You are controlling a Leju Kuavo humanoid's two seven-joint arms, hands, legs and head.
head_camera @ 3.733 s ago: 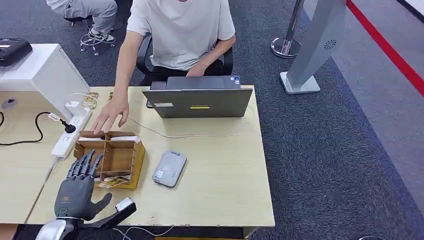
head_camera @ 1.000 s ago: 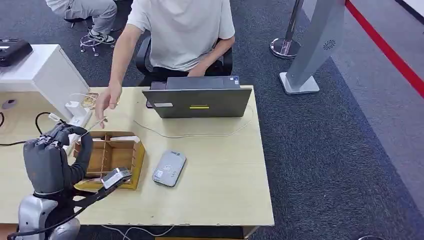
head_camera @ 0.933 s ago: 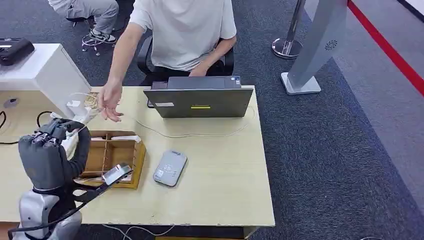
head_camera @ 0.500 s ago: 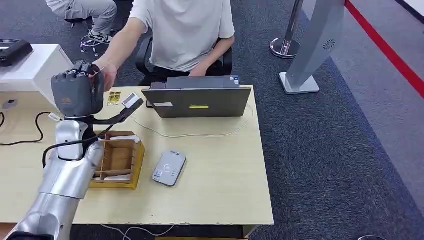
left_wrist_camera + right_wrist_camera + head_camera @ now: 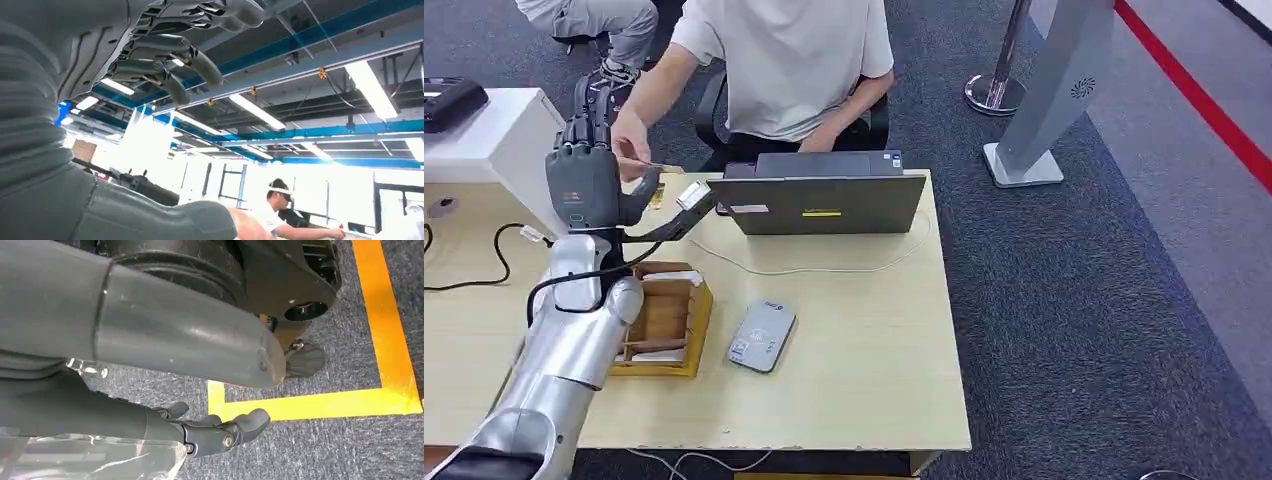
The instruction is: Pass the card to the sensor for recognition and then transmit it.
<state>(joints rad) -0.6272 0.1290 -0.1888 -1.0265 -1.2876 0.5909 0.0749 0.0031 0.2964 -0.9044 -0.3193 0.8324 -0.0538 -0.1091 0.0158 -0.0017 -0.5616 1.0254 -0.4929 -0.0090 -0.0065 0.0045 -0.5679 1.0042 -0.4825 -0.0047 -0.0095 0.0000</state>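
Card (image 5: 646,166) sits in the person's hand (image 5: 629,132), beside my raised left hand (image 5: 584,180), fingers spread, holding nothing. Handover seems done; next I lower it.

Pale wooden desk (image 5: 864,390) fills the lower left of the frame; grey laptop (image 5: 822,192) at its far edge, lid back toward the camera; thin white cable (image 5: 824,268) looping on the desk just below the laptop; white power strip cable, black (image 5: 484,282), at the left edge; white box (image 5: 494,145) at upper left with a dark device (image 5: 449,98) on top; person in a white shirt (image 5: 789,60) seated behind the laptop, top centre; grey stand (image 5: 1049,95) and chrome post base (image 5: 996,92) on dark carpet, upper right; red barrier belt (image 5: 1199,90) at far right.
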